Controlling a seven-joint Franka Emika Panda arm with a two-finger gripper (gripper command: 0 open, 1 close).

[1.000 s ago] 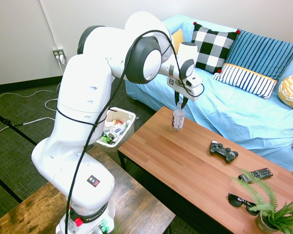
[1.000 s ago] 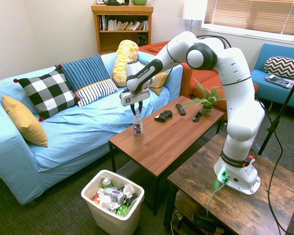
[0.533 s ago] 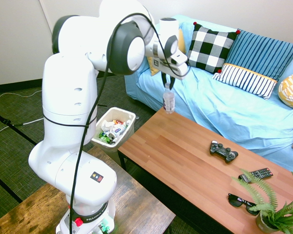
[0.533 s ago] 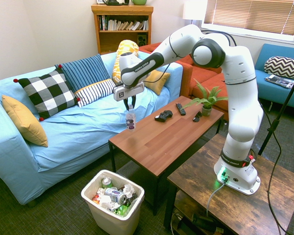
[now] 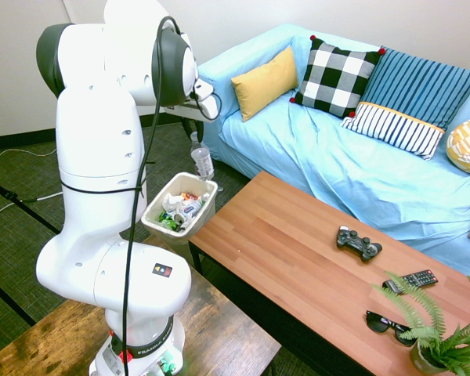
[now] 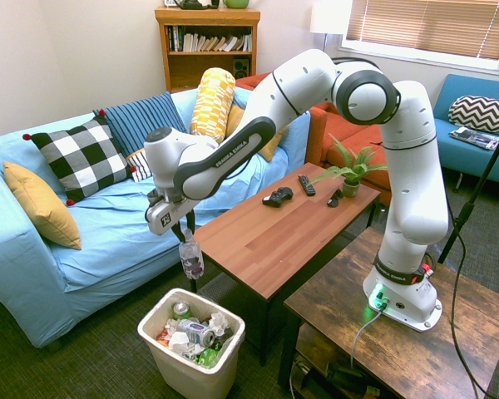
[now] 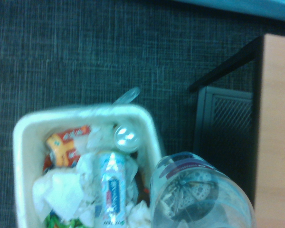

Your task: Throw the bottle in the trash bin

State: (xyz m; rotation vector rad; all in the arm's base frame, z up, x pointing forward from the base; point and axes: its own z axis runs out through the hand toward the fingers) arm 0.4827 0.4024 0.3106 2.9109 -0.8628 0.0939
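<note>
Gripper [image 6: 188, 233] pointing down, fingers clamped on neck of bottle [image 6: 191, 258]; bottle hangs upright in air, off the coffee table [image 6: 274, 233] past its end, above the trash bin [image 6: 158, 320] rim. Bin on carpet w/ cans, wrappers, tissue inside.

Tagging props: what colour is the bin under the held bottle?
White plastic rectangular trash bin; second exterior view shows it best.

Exterior views opposite, sharing trash bin [image 5: 180, 210]; wrist overhead, slightly blurred.
</note>
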